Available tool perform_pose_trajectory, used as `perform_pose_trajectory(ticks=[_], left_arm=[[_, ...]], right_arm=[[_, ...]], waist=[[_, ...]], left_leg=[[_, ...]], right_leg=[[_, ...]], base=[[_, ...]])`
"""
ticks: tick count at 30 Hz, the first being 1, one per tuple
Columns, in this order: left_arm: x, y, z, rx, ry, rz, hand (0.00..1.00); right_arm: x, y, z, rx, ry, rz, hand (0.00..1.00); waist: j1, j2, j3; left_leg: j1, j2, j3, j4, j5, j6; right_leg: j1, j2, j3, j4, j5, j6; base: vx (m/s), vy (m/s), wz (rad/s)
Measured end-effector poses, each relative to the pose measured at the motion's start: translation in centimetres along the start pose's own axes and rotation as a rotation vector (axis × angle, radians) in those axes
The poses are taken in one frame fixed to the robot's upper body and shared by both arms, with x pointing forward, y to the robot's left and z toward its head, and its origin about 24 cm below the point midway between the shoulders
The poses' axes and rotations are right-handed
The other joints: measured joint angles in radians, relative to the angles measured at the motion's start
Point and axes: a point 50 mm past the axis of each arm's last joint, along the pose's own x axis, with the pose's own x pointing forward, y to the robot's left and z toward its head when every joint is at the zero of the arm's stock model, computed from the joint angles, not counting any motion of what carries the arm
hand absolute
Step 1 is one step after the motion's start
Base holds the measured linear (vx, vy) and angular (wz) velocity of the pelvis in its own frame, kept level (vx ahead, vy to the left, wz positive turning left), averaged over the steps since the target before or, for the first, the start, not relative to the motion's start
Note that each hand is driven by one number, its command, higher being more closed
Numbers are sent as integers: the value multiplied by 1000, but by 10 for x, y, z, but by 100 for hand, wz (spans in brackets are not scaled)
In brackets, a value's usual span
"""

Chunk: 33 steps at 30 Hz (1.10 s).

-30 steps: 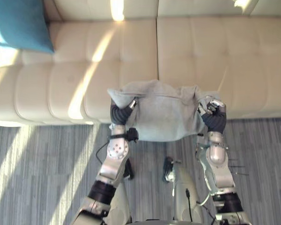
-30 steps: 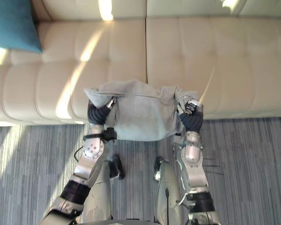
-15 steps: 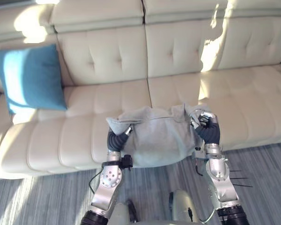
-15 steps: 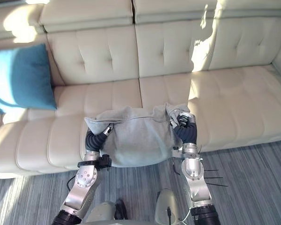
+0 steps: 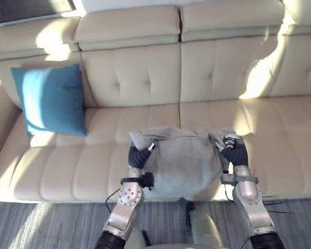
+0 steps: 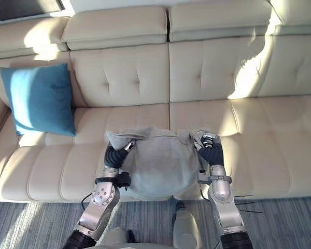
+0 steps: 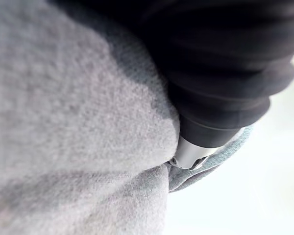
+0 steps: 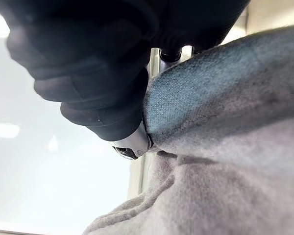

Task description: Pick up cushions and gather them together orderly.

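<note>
Count: two cushions, one sofa, two hands.

1. Grey cushion [image 5: 184, 163]: off the sofa [image 5: 280, 150], held up between the two hands. It hangs in front of the middle of the seat, across the seam between the two seat sections. Its lower edge falls at the sofa's front edge. Its top corners are bunched.
2. Blue cushion [image 5: 52, 101]: upright at the sofa's left end, leaning on the backrest, well apart from the grey one.

Left hand [image 5: 137, 155]: at the grey cushion's left top corner, pressed into the fabric with a fold lying over it. Cannot tell whether it is clenched on the cloth or only pushing.
Right hand [image 5: 232, 148]: at the right top corner, fingers [image 6: 207, 139] curled over the bunched cloth, grasping the grey cushion.

Against the earlier frames: the whole picture has shifted, so the camera has moved. One second ago only the sofa's seat and a corner of the blue cushion showed, with much floor [image 5: 52, 228]. Now the backrest and the whole blue cushion show, and only a strip of floor remains. Both hands sit at the same two corners of the grey cushion as before. The blue cushion keeps its place at the sofa's left end.
</note>
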Motion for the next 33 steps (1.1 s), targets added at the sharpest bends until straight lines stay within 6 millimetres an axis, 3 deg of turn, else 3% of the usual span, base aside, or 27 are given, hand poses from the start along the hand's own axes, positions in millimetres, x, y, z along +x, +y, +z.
perform_pose_trajectory(ticks=[2,3,5,6,8,11,17,19,21,22,24,26,28,31,33], left_arm=[[1,0,1,0,-5,-15,100],[2,-1,1,-1,-5,-23,100],[2,-3,0,2,-2,-33,100],[5,-2,0,14,-1,-38,100],[9,-1,2,27,-14,-40,100],[22,2,13,37,-65,-22,100],[76,-6,60,101,-257,-10,100],[104,-7,91,158,-368,21,100],[124,-8,120,181,-454,63,100],[136,-9,143,178,-515,94,100],[152,-7,184,177,-618,161,100],[159,-6,207,177,-670,202,100],[172,1,255,185,-763,286,100],[179,4,285,189,-785,326,100],[184,5,287,190,-760,338,100]], right_arm=[[5,-2,15,10,-72,-10,100],[7,-5,17,8,-86,-22,100],[11,-5,18,5,-95,-28,100],[10,-2,18,23,-90,-37,100],[14,4,21,48,-105,-42,100],[32,12,35,60,-170,-36,100],[88,20,85,65,-360,-77,100],[113,23,123,49,-480,-103,100],[127,23,155,64,-576,-135,100],[136,24,182,78,-648,-148,100],[150,27,226,104,-747,-177,100],[158,29,247,118,-779,-195,100],[171,30,282,153,-804,-238,100],[185,24,290,176,-747,-280,100],[195,21,282,180,-676,-297,100]], waist=[[1,3,-2],[0,8,-5],[2,29,-18],[-3,12,-24],[-1,-6,-31],[0,-6,-31],[-8,-10,-29],[-30,-19,-10],[-33,-32,24],[-34,-34,45],[-32,-31,94],[-29,-31,123],[-25,-29,173],[-25,-27,219],[-25,-23,231]], left_leg=[[-50,-10,14,-134,-9,8],[-46,-27,8,-269,13,-1],[-27,-25,0,-431,118,6],[-17,-55,12,-471,130,17],[2,-101,43,-514,134,24],[-8,-127,85,-537,135,25],[-99,-116,129,-542,147,41],[-131,-107,128,-537,158,48],[-150,-105,127,-525,164,50],[-175,-103,121,-515,169,53],[-201,-108,112,-514,186,60],[-220,-109,104,-514,194,61],[-284,-110,97,-516,221,70],[-336,-115,87,-521,243,78],[-357,-127,77,-535,257,80]], right_leg=[[6,-15,2,-35,11,17],[5,-17,4,-46,17,28],[4,7,25,-73,30,54],[2,-7,43,-89,47,76],[-7,-41,77,-110,58,88],[-37,-58,130,-145,82,99],[-131,-37,186,-222,166,93],[-159,-36,186,-223,186,91],[-174,-34,187,-223,198,89],[-192,-34,184,-223,204,90],[-211,-33,179,-222,211,94],[-226,-32,176,-219,214,94],[-285,-34,169,-218,235,91],[-332,-39,156,-216,247,92],[-353,-46,149,-216,247,92]], base=[[164,98,2],[97,130,-7],[148,280,-27],[138,279,-19],[64,180,-15],[4,124,-34],[-53,17,-30],[-84,-21,-5],[-119,-7,2],[-129,-12,9],[-134,-28,18],[-131,-23,14],[-134,-26,16],[-82,-10,16],[-29,3,16]])
